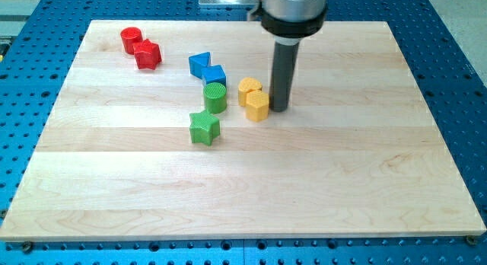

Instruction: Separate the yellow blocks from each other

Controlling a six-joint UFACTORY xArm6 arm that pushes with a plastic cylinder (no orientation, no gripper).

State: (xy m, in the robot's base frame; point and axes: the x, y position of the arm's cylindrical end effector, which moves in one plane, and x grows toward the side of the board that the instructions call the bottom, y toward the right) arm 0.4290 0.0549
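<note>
My tip: dark grey. Blocks: two yellow, two green, two blue, two red. Board: pale wood.

**Surfaces and finishes**

I see a bench of pale wood planks, smooth, soft sheen, set on a blue perforated metal base. My rod looks dark, matt; its collar is brushed silvery metal. The yellow blocks and green blocks look like matt plastic with fine ridged tops.
</note>
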